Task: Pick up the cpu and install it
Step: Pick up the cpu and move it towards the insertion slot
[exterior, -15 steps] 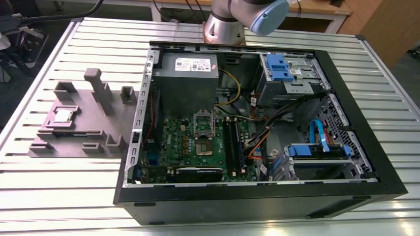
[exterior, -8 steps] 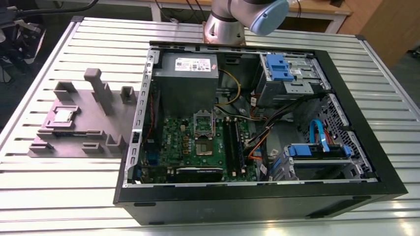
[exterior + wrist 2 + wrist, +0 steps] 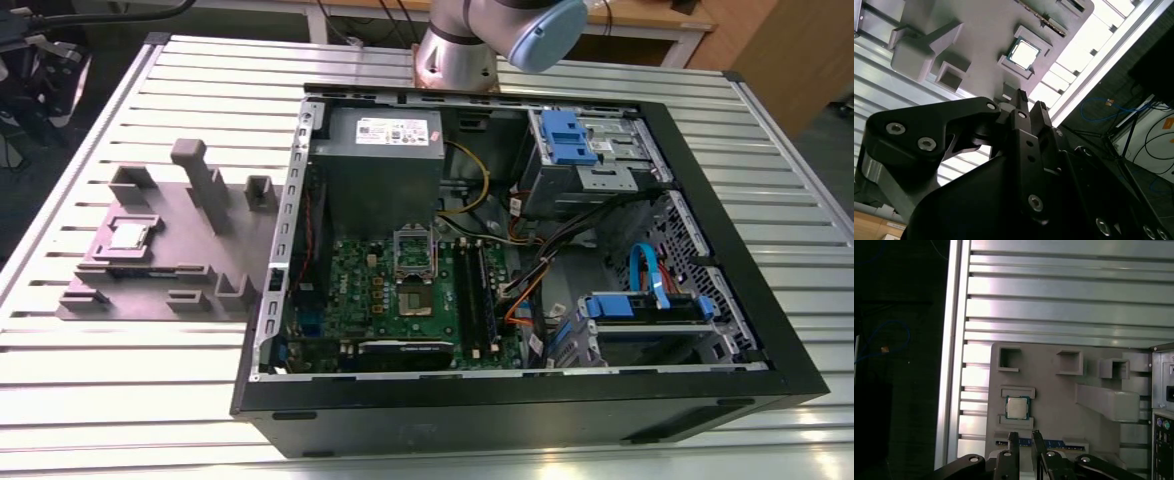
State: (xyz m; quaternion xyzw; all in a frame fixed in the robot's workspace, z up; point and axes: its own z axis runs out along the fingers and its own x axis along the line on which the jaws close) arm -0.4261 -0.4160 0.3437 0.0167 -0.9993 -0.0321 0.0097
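Lying apart from pincer (image 3: 1023,437): cpu (image 3: 1016,407)

Black tool (image 3: 1031,102), silver screws (image 3: 927,144)

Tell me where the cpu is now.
The cpu sits in a recess of the grey holder on the slatted table, at the exterior view's left of the open computer case.

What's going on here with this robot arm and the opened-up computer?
A robot arm is working on fitting a cpu into the open computer case. Right now the cpu sits in a grey holder on the table beside the case. The gripper hovers near it, open and empty, not touching it.
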